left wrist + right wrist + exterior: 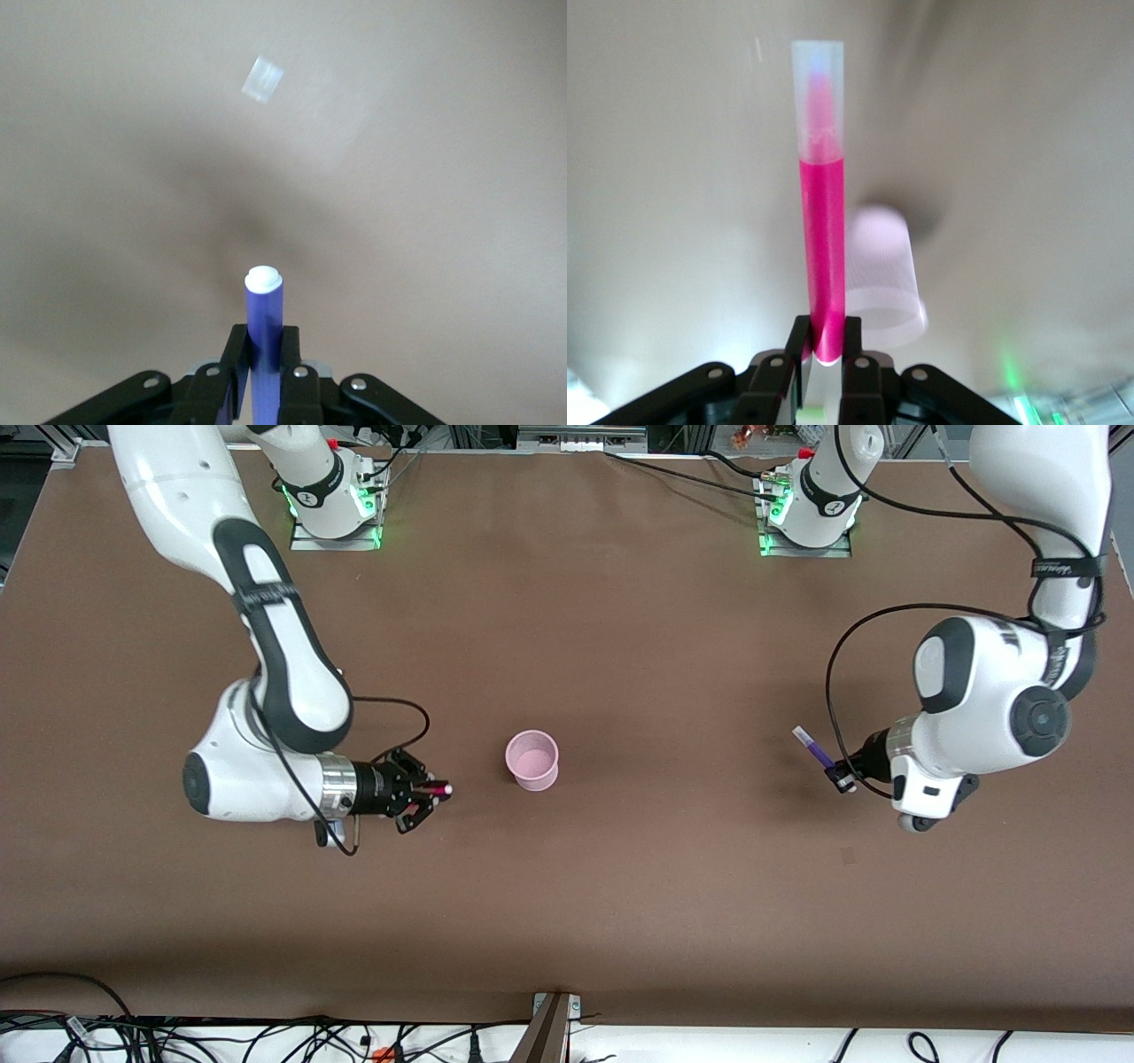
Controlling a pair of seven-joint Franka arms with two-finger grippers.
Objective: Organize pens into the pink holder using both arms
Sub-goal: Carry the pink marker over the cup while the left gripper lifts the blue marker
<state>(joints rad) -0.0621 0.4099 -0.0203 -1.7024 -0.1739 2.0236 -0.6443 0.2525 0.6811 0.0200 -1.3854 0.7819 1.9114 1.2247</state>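
The pink holder (532,760) stands upright near the middle of the brown table (620,646). My right gripper (436,790) hovers well above the table beside the holder, toward the right arm's end, shut on a magenta pen (440,788) that points at the holder. In the right wrist view the magenta pen (823,239) sticks out from the right gripper (824,341), with the holder (879,274) just past it. My left gripper (840,778) is over the table toward the left arm's end, shut on a purple pen (813,747). The left wrist view shows that purple pen (264,314) clamped in the left gripper (263,354).
Both arm bases (335,509) (808,514) stand along the table edge farthest from the front camera. Black cables (266,1036) and a metal bracket (554,1019) lie along the nearest edge. A small pale patch (262,79) shows on the table under the left wrist.
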